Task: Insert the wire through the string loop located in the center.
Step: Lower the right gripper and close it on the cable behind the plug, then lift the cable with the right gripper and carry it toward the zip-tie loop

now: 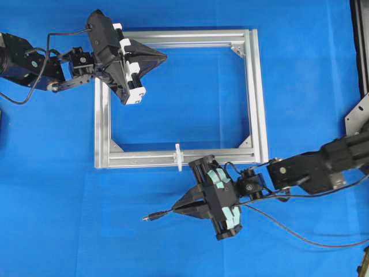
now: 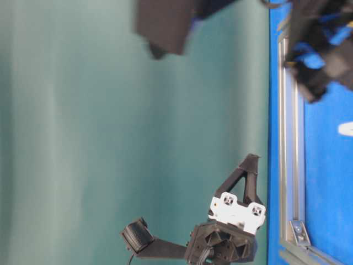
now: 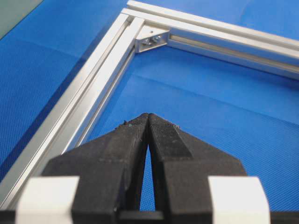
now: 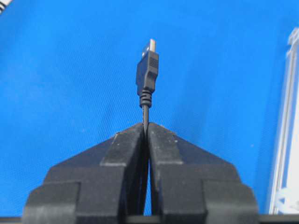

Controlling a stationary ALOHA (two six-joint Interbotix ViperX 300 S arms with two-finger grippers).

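Brushed alu frame (image 1: 256, 92), matt blue woven cloth (image 1: 184, 242), matt black plastic plug (image 4: 147, 70)

text: none legible | labels: none | numbers: none

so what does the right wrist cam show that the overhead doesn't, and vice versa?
Only the right wrist view: the plug detail of the wire pinched between the right gripper fingertips.

Only the overhead: the whole aluminium frame, the string loop on its near bar, and the left gripper, shut, over the frame's top-left corner.

Both: the right gripper shut on the wire, blue table cover, part of the frame.
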